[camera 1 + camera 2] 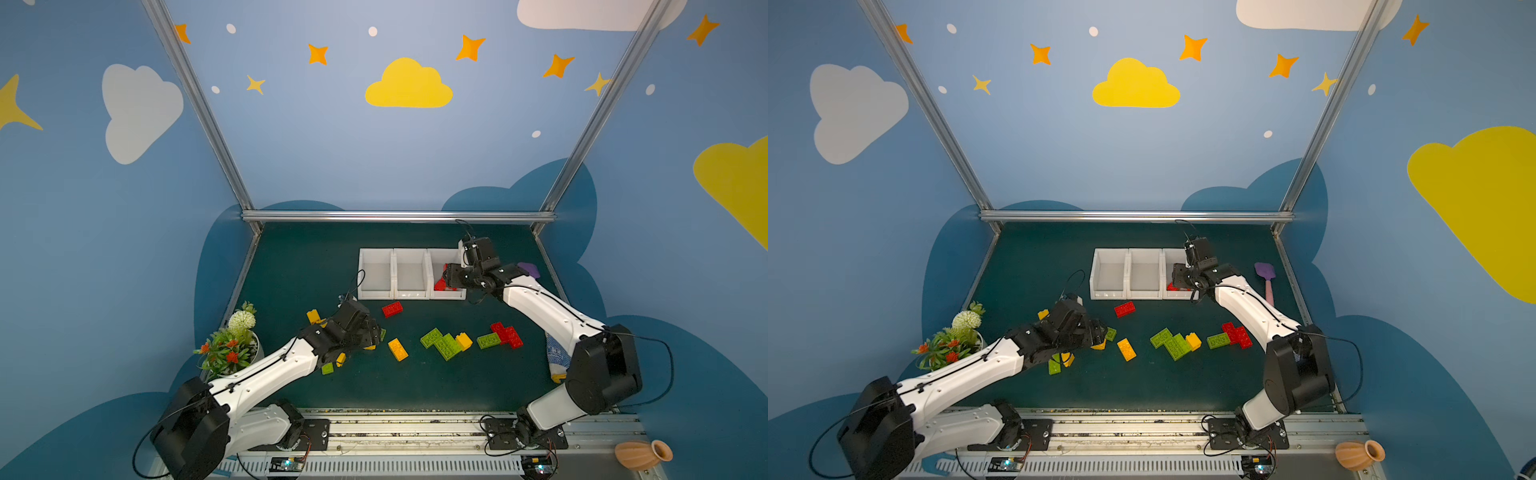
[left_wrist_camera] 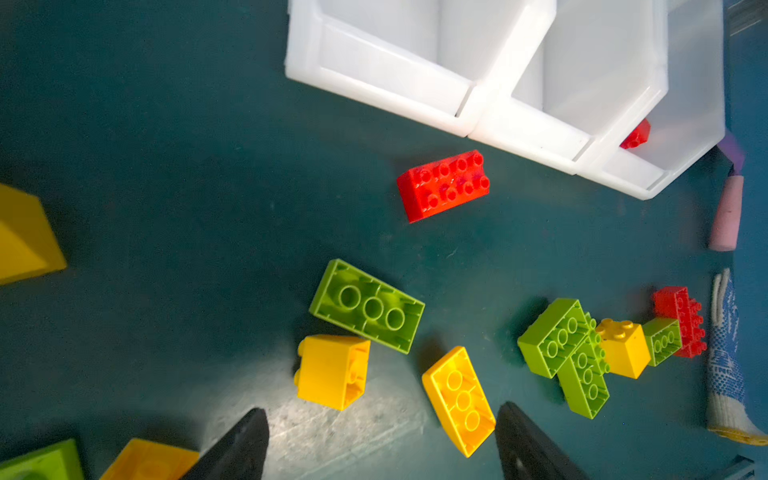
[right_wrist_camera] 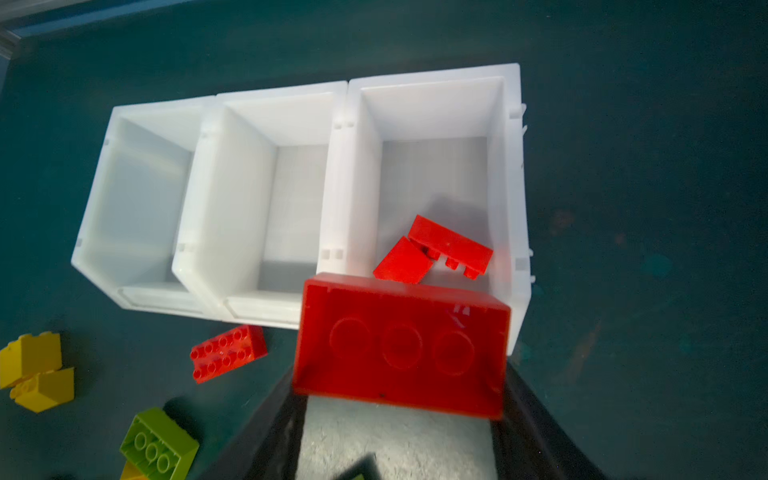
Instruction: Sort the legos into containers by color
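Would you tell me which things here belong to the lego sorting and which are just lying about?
Job: red brick held by the right gripper; loose red brick; yellow bricks; green bricks; three white containers.
Lying about: potted plant; purple spatula; glove; clay vase.

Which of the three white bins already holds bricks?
The right bin in both top views: red bricks lie in it; the middle bin and left bin hold nothing.
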Controlling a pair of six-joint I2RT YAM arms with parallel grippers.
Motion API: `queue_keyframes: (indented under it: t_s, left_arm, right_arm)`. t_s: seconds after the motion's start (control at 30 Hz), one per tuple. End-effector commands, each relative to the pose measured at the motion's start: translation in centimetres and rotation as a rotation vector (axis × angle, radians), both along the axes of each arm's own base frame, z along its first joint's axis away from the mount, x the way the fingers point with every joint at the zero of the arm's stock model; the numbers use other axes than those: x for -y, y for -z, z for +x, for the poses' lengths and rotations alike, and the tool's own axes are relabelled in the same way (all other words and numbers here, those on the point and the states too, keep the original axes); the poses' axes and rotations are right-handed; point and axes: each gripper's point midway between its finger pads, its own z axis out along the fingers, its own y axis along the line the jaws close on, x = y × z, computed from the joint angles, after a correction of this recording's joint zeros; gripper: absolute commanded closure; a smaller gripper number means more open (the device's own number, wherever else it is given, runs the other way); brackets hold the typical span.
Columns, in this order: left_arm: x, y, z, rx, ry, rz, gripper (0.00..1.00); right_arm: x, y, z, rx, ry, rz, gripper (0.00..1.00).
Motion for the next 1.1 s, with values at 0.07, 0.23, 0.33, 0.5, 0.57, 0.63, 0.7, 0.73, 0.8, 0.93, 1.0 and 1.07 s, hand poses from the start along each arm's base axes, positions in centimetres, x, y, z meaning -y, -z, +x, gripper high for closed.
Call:
queue_keyframes:
  t_s: [0.07,0.23,0.33,0.5,0.57,0.63,0.7,0.73,0.8,0.93,1.0,1.07]
  left_arm:
    - [2.1,-0.5,2.1,0.004,0.038,0.002,0.15]
    - [3.6,0.5,3.8,-0.038,0.056,0.053,0.15]
    - [4.5,1.5,5.0,-0.072,0.068,0.091,0.15]
    - [5.8,3.0,6.6,-0.114,0.076,0.133,0.15]
    - [6.0,3.6,7.1,-0.126,0.065,0.150,0.15]
    - [6.0,4.2,7.5,-0.137,0.052,0.166,0.15]
    - [6.1,4.7,7.9,-0.145,0.042,0.180,0.14]
    - [6.1,4.9,8.0,-0.148,0.034,0.192,0.14]
    - [5.8,5.3,8.4,-0.150,0.018,0.217,0.14]
    - [5.7,5.7,9.1,-0.147,0.001,0.245,0.14]
    - [5.7,5.9,9.5,-0.146,-0.006,0.259,0.14]
    - [5.6,6.1,10.0,-0.142,-0.018,0.277,0.13]
  right_arm:
    - [-0.1,0.3,2.6,-0.032,-0.010,0.032,0.56]
    - [-0.3,0.4,4.4,-0.041,-0.015,0.055,0.42]
    - [-0.3,0.2,5.2,-0.043,-0.020,0.080,0.35]
    - [-0.5,-0.4,5.4,-0.037,-0.032,0.106,0.27]
    - [-0.5,-0.6,5.3,-0.031,-0.035,0.111,0.25]
    - [-0.5,-0.8,5.0,-0.030,-0.037,0.115,0.24]
    - [-0.4,-1.0,4.6,-0.027,-0.038,0.123,0.24]
    - [-0.5,-1.2,4.3,-0.022,-0.039,0.134,0.24]
    - [-0.5,-1.4,3.4,-0.015,-0.042,0.155,0.23]
    - [-0.3,-1.5,1.3,0.004,-0.038,0.191,0.23]
    - [0.0,-1.4,0.3,0.010,-0.035,0.192,0.23]
    - [0.5,-1.6,-0.7,0.024,-0.031,0.193,0.23]
